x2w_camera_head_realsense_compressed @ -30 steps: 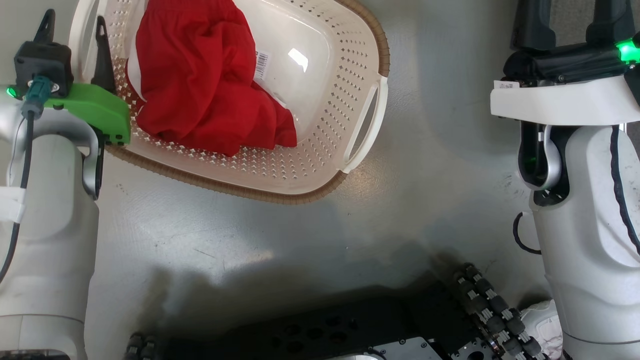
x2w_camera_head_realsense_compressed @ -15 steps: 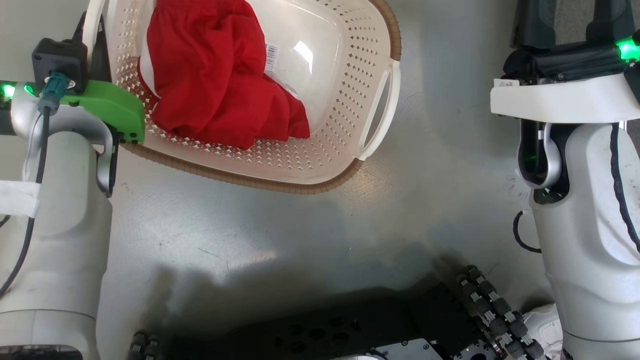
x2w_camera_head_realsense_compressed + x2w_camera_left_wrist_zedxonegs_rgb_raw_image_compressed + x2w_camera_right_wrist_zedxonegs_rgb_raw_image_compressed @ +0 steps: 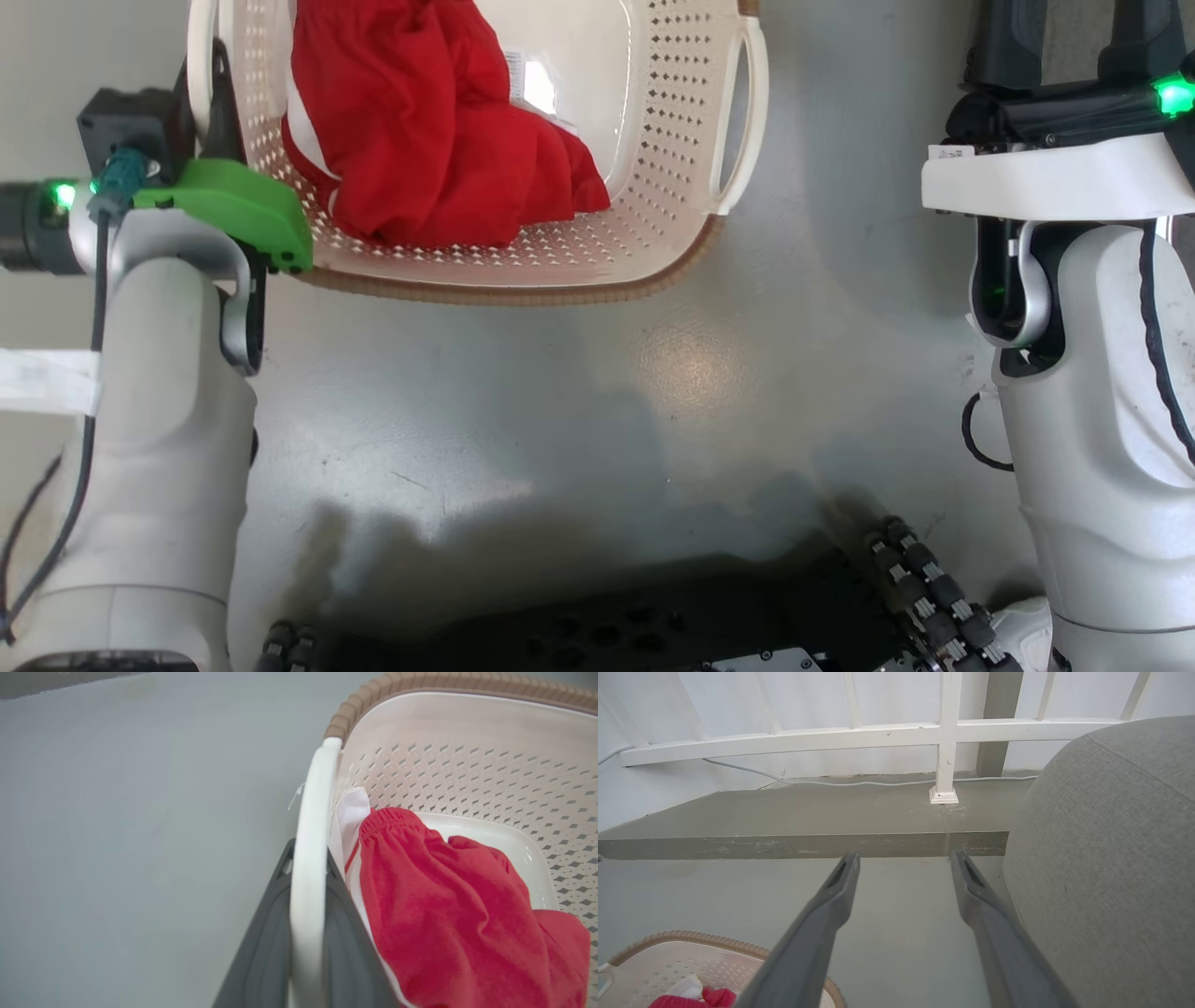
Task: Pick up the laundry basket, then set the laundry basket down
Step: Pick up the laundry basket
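Observation:
The laundry basket (image 3: 653,140) lies at the top middle of the head view, cream-white with perforated walls and a brown rim (image 3: 485,291). A red garment (image 3: 429,121) is bunched inside it. My left gripper (image 3: 207,93) is shut on the basket's left white handle (image 3: 308,812); in the left wrist view the dark fingers (image 3: 266,933) squeeze the handle from both sides beside the red garment (image 3: 444,914). My right gripper (image 3: 1069,42) is far to the right of the basket, open and holding nothing (image 3: 903,856). A corner of the basket (image 3: 691,961) shows low left in the right wrist view.
My dark wheeled base (image 3: 607,635) sits at the bottom of the head view on the grey floor. Ahead of the right gripper are a raised concrete step (image 3: 803,844), a white railing (image 3: 948,737) and a grey upholstered seat (image 3: 1111,858) close on the right.
The left arm has closed its gripper on the handle. The basket has swung with it, so its near rim now lies almost level across the view. The right arm has barely moved.

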